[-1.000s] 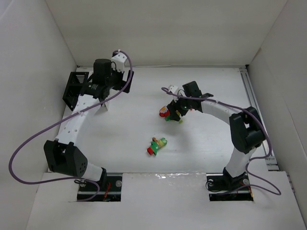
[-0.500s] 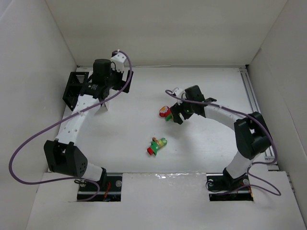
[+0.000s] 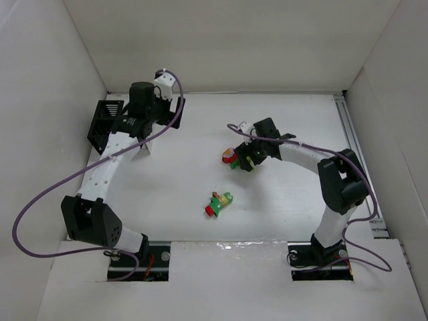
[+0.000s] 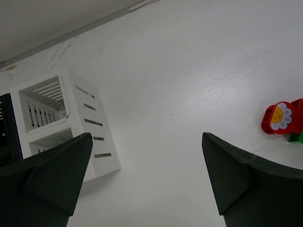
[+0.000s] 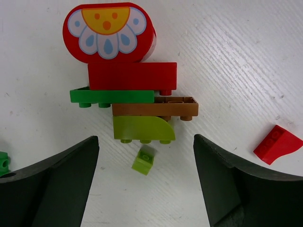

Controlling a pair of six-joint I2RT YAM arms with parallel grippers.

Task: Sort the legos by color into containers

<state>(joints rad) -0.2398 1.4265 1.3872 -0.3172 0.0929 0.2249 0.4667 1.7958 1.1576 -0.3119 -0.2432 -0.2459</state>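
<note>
When viewed from the top external camera, shows the right gripper [image 3: 245, 159] poised just beside the flower cluster [image 3: 231, 158], spread wide and holding nothing. Places a second cluster [image 3: 219, 203] nearer the arm bases than the flower cluster, and the containers [image 3: 103, 124] well apart from the flower cluster, on the left arm's side. Turning to the left wrist view, finds the left gripper [image 4: 147, 142] fully spread and empty above the surface [image 4: 189, 71], with the white bin [image 4: 92, 118] close by one finger and the flower cluster far off at the picture's edge. Moving to the right wrist view, reveals the flower cluster as a mixed stack: red flower piece [image 5: 108, 33] at the far end, then red, green, brown-orange and lime layers. Runs its long axis straight away from the gripper, flower end pointing outward, with each plate lying crosswise, along the line between the fingers. Leaves a loose lime brick [image 5: 143, 160] just short of the flower cluster, between the fingers, and a loose red slope [image 5: 277, 144] off beyond one finger. Judging from this: could catch only the staggered plate ends on closing and shear or swivel the stack; could trap or flick the loose lime brick instead; could carry mixed colours to one bin if lifted whole.
</note>
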